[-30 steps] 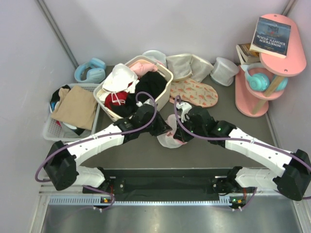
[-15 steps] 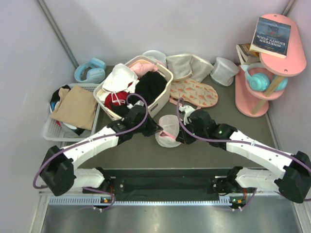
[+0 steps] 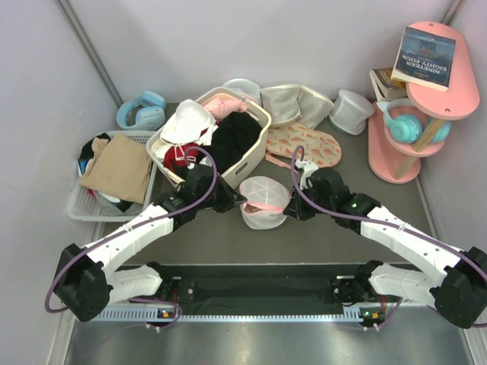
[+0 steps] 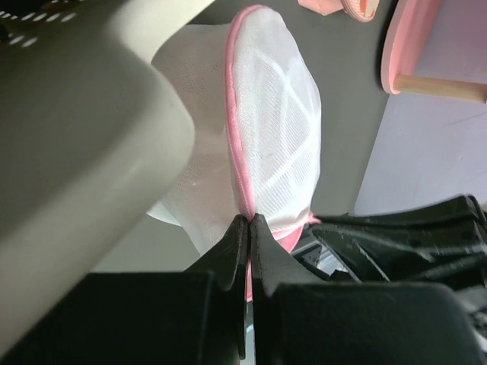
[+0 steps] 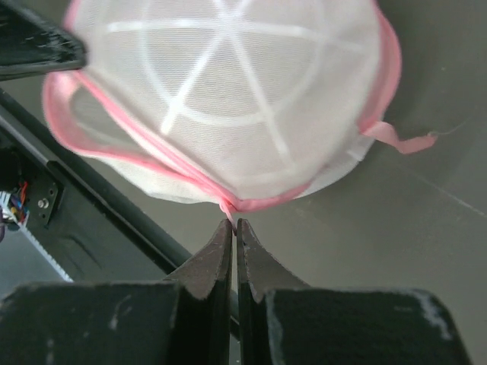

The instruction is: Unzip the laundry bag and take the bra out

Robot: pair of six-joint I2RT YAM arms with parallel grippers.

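Observation:
The laundry bag, a round white mesh pouch with a pink rim, hangs stretched between my two grippers above the table. My left gripper is shut on its pink rim at the left; the rim runs up from the fingertips. My right gripper is shut on the pink rim at the right edge. The ribbed mesh dome fills the right wrist view. The bra is hidden; only pink shows through the mesh.
A cream laundry basket full of clothes stands just behind the bag; its rim crowds the left wrist view. A printed pink cloth, white pouches, a white crate, blue headphones and a pink shelf lie around.
Both grippers have pulled apart, drawing the bag taut between them. The bag has moved up the view and now shows its round ribbed face.

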